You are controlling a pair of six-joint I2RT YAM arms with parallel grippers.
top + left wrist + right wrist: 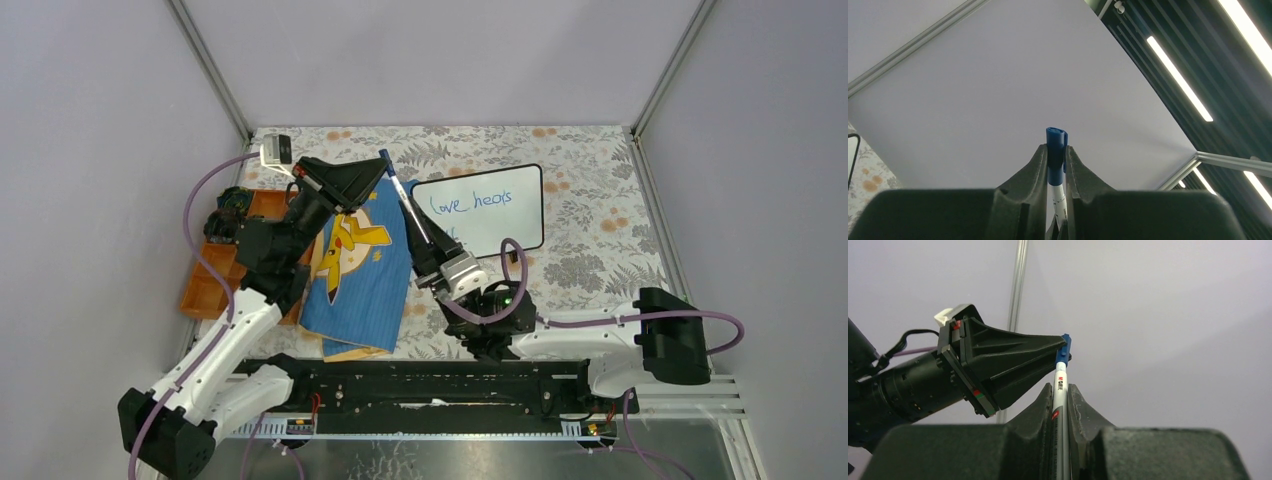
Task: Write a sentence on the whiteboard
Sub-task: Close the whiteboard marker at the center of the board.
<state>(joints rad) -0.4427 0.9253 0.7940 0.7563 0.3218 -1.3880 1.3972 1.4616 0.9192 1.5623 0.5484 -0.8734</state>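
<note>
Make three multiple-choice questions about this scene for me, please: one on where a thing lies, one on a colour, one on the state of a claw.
1. In the top view, where is the whiteboard?
A. right of the blue towel
B. left of the blue towel
C. on top of the blue towel

2. What colour is the cap of the marker?
A. red
B. blue
C. black

3. What is the state of the left claw?
A. wide open
B. shut on the cap
C. shut on the blue towel

Answers:
1 A: the top view shows the whiteboard to the towel's right.
2 B: the left wrist view shows a blue cap on a white body.
3 B: its fingers press the cap from both sides, while the right claw holds the marker's body.
</note>
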